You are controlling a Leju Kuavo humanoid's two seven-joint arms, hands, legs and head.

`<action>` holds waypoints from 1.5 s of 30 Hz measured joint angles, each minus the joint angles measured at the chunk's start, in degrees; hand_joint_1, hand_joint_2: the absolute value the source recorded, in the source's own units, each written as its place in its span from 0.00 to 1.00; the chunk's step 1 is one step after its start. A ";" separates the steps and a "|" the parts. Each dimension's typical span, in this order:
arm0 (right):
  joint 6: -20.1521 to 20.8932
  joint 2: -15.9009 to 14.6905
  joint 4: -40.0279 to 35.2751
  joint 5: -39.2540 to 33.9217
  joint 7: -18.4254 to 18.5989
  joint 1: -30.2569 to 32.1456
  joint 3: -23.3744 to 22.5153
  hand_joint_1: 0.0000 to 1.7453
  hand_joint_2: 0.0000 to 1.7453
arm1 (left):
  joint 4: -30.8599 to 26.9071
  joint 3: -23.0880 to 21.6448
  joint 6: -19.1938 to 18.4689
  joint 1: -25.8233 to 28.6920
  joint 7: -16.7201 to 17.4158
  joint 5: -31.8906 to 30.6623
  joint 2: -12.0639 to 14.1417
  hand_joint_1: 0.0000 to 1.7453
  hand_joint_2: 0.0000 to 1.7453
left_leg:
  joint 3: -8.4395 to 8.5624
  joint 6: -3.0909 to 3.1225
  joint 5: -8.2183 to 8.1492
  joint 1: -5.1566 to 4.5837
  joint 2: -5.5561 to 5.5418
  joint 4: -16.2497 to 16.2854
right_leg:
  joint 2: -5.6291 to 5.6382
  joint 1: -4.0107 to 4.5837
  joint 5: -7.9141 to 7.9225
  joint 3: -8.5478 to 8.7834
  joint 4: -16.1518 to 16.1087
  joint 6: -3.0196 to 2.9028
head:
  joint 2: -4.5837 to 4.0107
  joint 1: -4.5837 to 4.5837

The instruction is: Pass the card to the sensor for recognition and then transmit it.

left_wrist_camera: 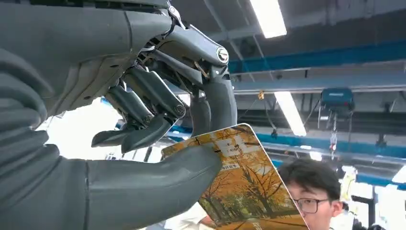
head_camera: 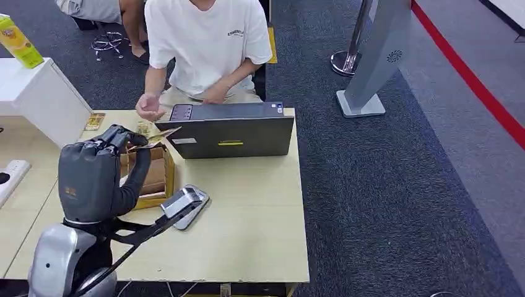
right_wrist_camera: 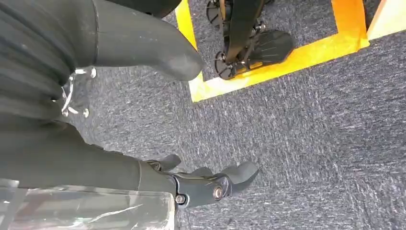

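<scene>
Leftmost, on a white cabinet (head_camera: 43, 93), stands a yellow-green carton (head_camera: 18, 40). Beside it, a white power strip (head_camera: 9, 176) lies at the near-left edge of the light wood table (head_camera: 247, 229).

Next, the left hand (head_camera: 96, 176) is raised above the table's left part, back of the hand toward the head camera. It pinches the card (head_camera: 160, 134) between thumb and fingers. In the left wrist view the thumb (left_wrist_camera: 158, 184) presses on the printed face of the card (left_wrist_camera: 244, 187), an orange picture of autumn trees with white lettering; two fingers stand behind the card's upper edge, the others are curled. The card is up in the air, over the open cardboard box (head_camera: 151, 176) that sits just behind the hand.

Just right of the box, a small grey sensor (head_camera: 186, 204) lies flat on the table, close to the forearm.

Further back, an open dark grey laptop (head_camera: 229, 130) stands across the far edge. A person in a white T-shirt (head_camera: 207, 43) sits behind it, one hand (head_camera: 148, 106) near the card.

Right of the table: dark carpet, a grey kiosk stand (head_camera: 377, 62), a red barrier belt (head_camera: 470, 77).

Right hand (right_wrist_camera: 191, 184): hangs over carpet and yellow floor tape (right_wrist_camera: 268, 67), fingers loosely extended, thumb apart, holding nothing.
</scene>
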 joint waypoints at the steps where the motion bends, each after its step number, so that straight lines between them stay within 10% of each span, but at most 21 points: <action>1: -0.02 0.00 0.00 0.02 0.00 0.00 -0.17 0.00 1.00 | -0.24 0.00 -0.04 -0.07 0.09 0.17 0.17 1.00 1.00 | 0.00 0.00 0.00 0.00 0.00 0.00 | 0.00 0.00 0.00 0.00 0.00 0.00 | 0.00 0.00; 11: 0.77 0.00 0.02 4.07 0.70 -0.17 -0.11 0.00 1.00 | 1.45 0.92 -0.83 -5.46 4.09 -2.85 -0.20 1.00 1.00 | -0.07 0.04 0.03 -0.03 -0.07 0.04 | -0.08 -0.01 0.02 -0.03 -0.02 0.01 | 0.00 0.00; 16: 2.56 0.37 0.02 11.43 2.53 -1.34 3.26 0.00 1.00 | 18.34 10.22 1.54 -17.33 14.23 -7.10 2.95 1.00 1.00 | 0.03 -0.14 0.28 -0.01 0.13 -0.01 | 0.14 0.00 0.29 -0.11 0.08 -0.25 | -0.02 0.02; 22: 2.53 0.57 0.02 12.42 3.50 -1.72 4.72 0.00 1.00 | 35.62 19.40 5.82 -22.81 13.29 -7.13 4.61 1.00 1.00 | -0.11 -0.27 0.40 0.00 0.13 -0.01 | 0.20 0.00 0.32 -0.32 0.26 -0.29 | -0.02 -0.11; 29: 2.51 0.57 0.02 12.41 3.58 -2.44 4.88 0.00 1.00 | 41.40 21.57 5.16 -24.46 12.70 -7.13 3.72 1.00 1.00 | -0.25 -0.26 0.38 -0.02 0.14 0.01 | 0.21 -0.01 0.32 -0.43 0.25 -0.29 | 0.00 -0.07; 30: 2.47 0.57 0.02 12.41 3.63 -2.53 4.88 0.00 1.00 | 41.75 21.90 5.16 -24.54 12.39 -7.13 3.56 0.00 1.00 | -0.26 -0.26 0.38 -0.02 0.14 0.01 | 0.21 -0.01 0.32 -0.44 0.25 -0.29 | -0.02 -0.07; 45: 2.40 0.57 0.02 12.72 3.63 -2.61 4.85 0.00 1.00 | 45.44 27.93 6.01 -24.93 8.74 -7.13 0.98 0.00 1.00 | -0.28 -0.27 0.39 0.00 0.14 0.01 | 0.21 0.00 0.32 -0.48 0.27 -0.29 | 0.00 -0.07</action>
